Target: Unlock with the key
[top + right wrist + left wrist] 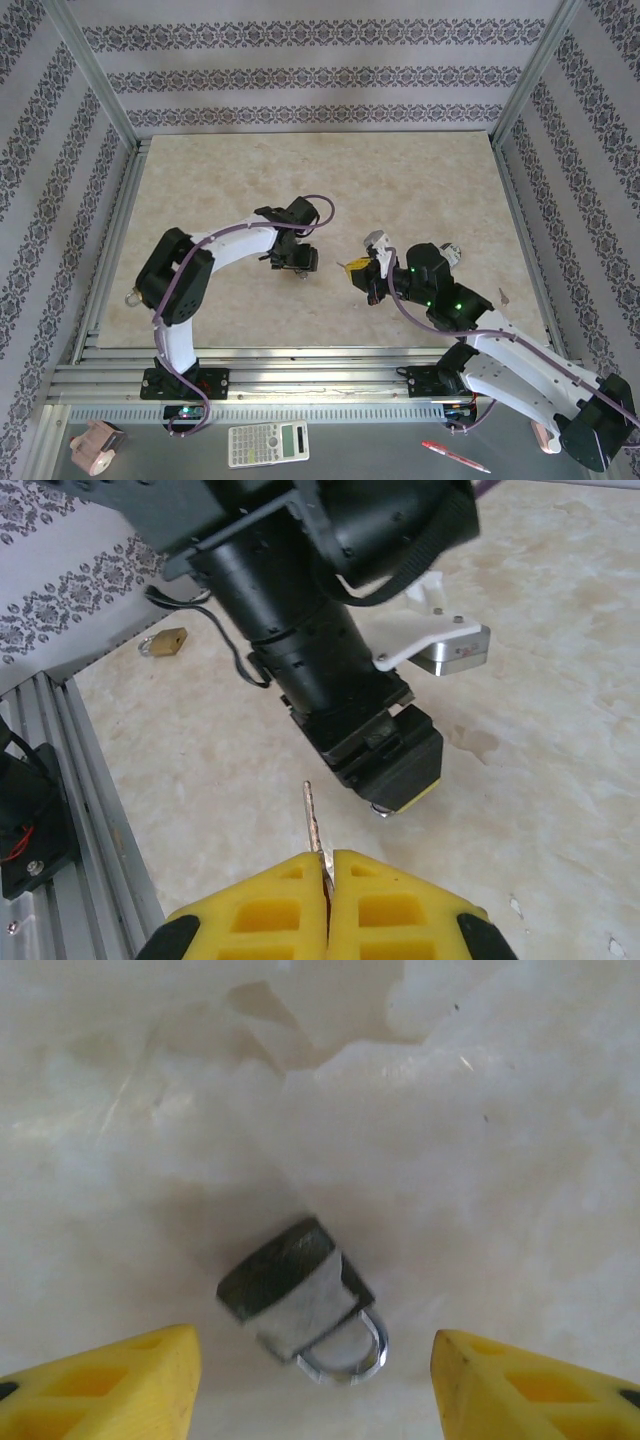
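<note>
Right gripper point(325, 865) clenched on key point(314, 820); left gripper point(315, 1340) released, straddling padlock point(285, 1285). I judge next: grasp padlock, steady it for insertion

Top camera high behind, over the whole table point(400, 190), left wrist close above the lock point(295, 1295), right wrist higher, facing the left arm point(300, 630), seen from top too.

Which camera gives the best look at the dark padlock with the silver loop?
The left wrist view: the dark padlock lies unobstructed between the left arm's yellow fingers. In the top view it is a speck under those fingers, and the right wrist view barely catches it.
</note>
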